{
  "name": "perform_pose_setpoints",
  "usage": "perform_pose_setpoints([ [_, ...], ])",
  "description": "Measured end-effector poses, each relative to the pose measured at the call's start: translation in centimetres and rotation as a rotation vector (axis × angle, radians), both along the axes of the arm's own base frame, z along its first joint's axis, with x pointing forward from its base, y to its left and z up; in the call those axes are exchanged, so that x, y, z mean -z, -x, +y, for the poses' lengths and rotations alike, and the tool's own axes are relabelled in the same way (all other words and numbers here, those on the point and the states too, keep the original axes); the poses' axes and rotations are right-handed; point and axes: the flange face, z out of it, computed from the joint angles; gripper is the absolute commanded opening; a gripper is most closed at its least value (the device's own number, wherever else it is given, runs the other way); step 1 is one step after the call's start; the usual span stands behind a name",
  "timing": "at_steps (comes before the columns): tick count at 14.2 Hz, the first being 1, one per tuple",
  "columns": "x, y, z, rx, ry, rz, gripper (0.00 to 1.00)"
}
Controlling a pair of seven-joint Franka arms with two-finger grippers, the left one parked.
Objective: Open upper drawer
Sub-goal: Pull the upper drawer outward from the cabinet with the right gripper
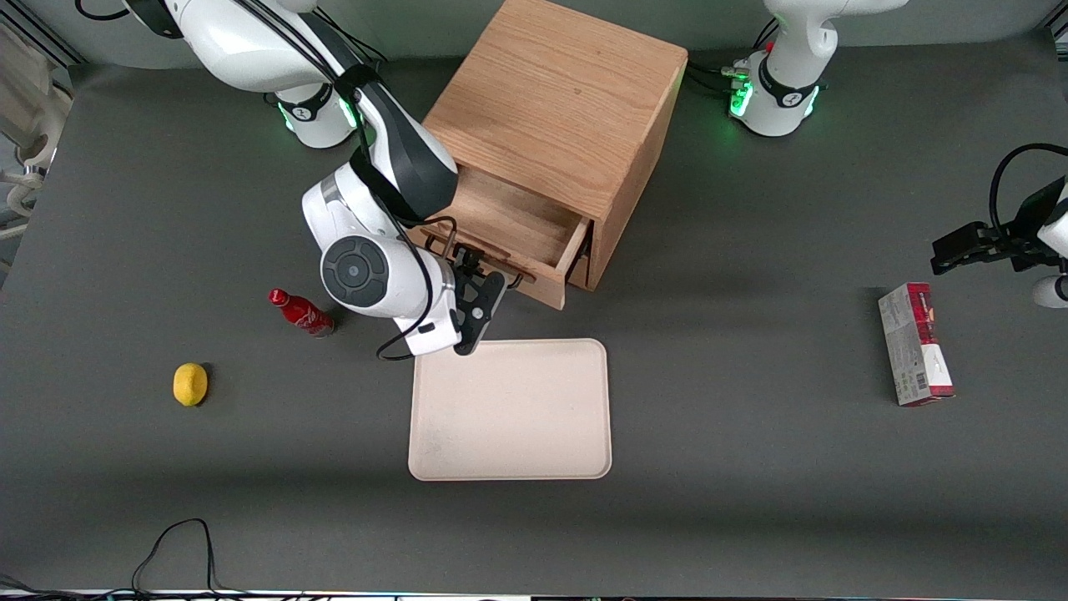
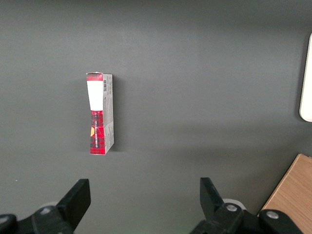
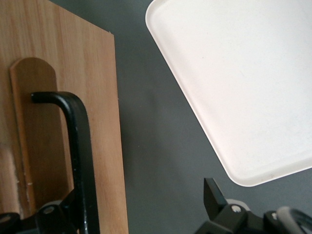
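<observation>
The upper drawer [image 1: 511,224] of the oak cabinet [image 1: 561,100] stands pulled partway out, its wooden box body empty inside. Its thin black wire handle [image 3: 78,146] sits on the light oak front panel [image 3: 100,97]. My right gripper [image 1: 477,310] hangs in front of the drawer's front, above the table between the drawer and the tray. In the right wrist view the gripper [image 3: 141,197] is open, with the handle just inside one finger and the other finger [image 3: 212,195] far from it over the grey table. The lower drawer is hidden under the upper one.
A cream tray [image 1: 511,409] lies nearer the front camera than the drawer. A red bottle [image 1: 300,312] and a yellow lemon [image 1: 190,384] lie toward the working arm's end. A red and white box [image 1: 915,342] lies toward the parked arm's end.
</observation>
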Motion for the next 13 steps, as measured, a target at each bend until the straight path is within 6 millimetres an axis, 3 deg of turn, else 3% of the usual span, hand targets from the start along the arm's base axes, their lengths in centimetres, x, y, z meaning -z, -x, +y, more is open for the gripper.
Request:
perform_pose_setpoints([
  [13, -0.3, -2.9, -2.0, 0.045, -0.015, -0.023, 1.0],
])
